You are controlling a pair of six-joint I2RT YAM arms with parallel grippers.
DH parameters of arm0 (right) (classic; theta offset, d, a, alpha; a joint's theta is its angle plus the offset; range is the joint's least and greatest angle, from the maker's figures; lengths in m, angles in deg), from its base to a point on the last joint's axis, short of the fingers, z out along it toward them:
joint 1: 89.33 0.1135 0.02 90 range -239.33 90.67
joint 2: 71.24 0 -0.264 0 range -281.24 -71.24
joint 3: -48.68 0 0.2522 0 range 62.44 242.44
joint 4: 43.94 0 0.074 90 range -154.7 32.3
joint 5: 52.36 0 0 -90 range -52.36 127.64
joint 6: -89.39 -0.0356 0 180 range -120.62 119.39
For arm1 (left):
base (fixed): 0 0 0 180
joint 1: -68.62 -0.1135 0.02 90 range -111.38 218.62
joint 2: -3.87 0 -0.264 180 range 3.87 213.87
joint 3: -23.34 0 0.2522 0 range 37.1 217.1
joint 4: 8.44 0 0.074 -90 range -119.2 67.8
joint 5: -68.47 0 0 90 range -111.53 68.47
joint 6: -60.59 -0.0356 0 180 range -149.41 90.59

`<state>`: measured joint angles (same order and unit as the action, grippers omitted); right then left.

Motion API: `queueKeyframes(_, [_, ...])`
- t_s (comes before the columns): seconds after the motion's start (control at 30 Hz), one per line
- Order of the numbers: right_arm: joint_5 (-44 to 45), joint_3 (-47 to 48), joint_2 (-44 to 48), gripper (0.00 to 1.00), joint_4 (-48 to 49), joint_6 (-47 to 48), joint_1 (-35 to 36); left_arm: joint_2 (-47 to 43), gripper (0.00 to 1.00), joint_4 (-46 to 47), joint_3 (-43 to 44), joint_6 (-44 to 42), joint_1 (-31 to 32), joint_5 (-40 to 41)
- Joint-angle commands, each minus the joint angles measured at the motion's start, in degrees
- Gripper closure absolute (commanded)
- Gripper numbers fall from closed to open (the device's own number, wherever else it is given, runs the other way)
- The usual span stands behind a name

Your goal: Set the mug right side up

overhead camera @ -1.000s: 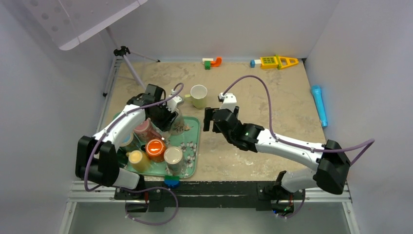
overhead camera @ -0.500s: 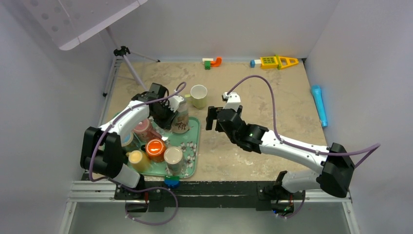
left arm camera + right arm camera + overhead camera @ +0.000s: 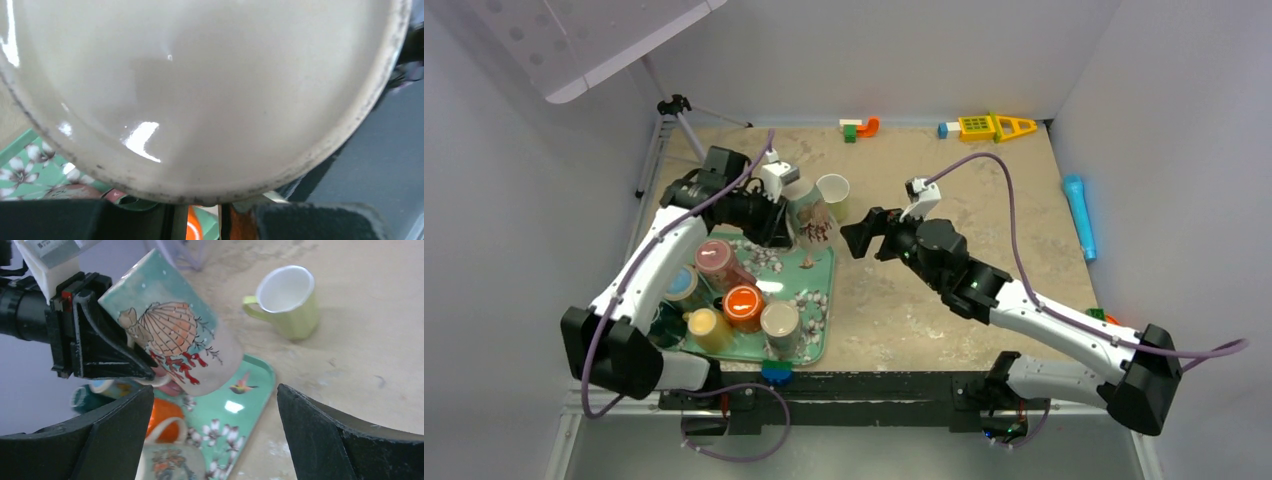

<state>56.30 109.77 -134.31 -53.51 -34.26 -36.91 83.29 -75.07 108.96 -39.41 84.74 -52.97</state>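
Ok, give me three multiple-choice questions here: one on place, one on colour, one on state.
1. Where is the yellow-green mug? A on the tray; B on the table beyond the tray; C in the right gripper.
2. What colour is the tray? A green; B red; C white.
3. How is the shell mug? A lying on the table; B upright on the tray; C tilted, held by the left gripper.
Answers: B, it stands on bare table; A, green with flowers; C, gripped above the tray.
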Motion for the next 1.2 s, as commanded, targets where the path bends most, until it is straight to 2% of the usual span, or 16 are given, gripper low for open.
queueKeyframes(0.0, [-12.0,-2.0,3.3,0.02,13.8,-1.8,-0.1,-9.6,1.0,6.3,7.9,8.9,-0.6,-14.7])
queueKeyframes(0.13, [-15.3,-3.2,5.5,0.02,20.0,-4.4,-0.1,-11.7,1.0,8.2,11.7,14.8,-1.0,-21.5])
queueKeyframes(0.3, [-18.0,-3.6,7.3,0.03,29.4,-3.7,-0.1,-11.1,1.0,10.7,10.7,19.8,-0.7,-27.7])
queueKeyframes(0.43, [-18.4,-3.4,7.1,0.08,35.7,-2.7,-0.1,-10.9,1.0,12.4,9.4,20.5,0.2,-31.0])
queueKeyframes(0.57, [-21.4,0.7,2.8,0.18,36.3,-3.1,-0.1,-11.6,1.0,18.2,7.8,22.4,1.1,-34.5])
queueKeyframes(0.7, [-23.2,2.6,0.9,0.36,38.4,-3.8,-0.4,-12.2,1.0,21.0,6.0,22.4,2.7,-35.1])
queueKeyframes(0.77, [-21.4,2.7,1.5,0.5,39.0,-3.4,-0.6,-11.8,1.0,21.4,5.1,22.1,2.9,-36.2])
queueKeyframes(0.9, [-18.2,2.4,4.1,0.99,39.0,-1.2,-0.8,-10.5,0.99,18.8,4.5,19.9,2.9,-34.5])
queueKeyframes(0.93, [-16.3,2.8,4.7,1.0,37.0,0.1,-0.8,-10.2,0.8,15.9,5.4,17.4,2.8,-32.9])
queueKeyframes(0.97, [-13.8,3.6,5.4,1.0,34.2,1.4,-0.9,-9.8,0.54,13.0,6.4,14.7,2.5,-31.0])
queueKeyframes(1.0, [-11.0,4.3,6.0,1.0,30.9,3.0,-0.9,-9.6,0.23,10.2,7.3,11.6,2.2,-28.5])
queueKeyframes(1.03, [-7.4,5.2,6.4,1.0,27.0,4.6,-0.9,-9.7,0.03,7.9,7.9,7.9,1.8,-25.2])
queueKeyframes(1.1, [0.4,8.1,6.3,1.0,17.9,8.3,-0.9,-9.8,0.0,3.9,8.7,0.5,1.4,-16.0])
queueKeyframes(1.17, [6.3,13.5,4.2,1.0,8.0,11.5,-1.9,-10.0,0.0,2.9,8.3,-3.3,1.3,-5.5])
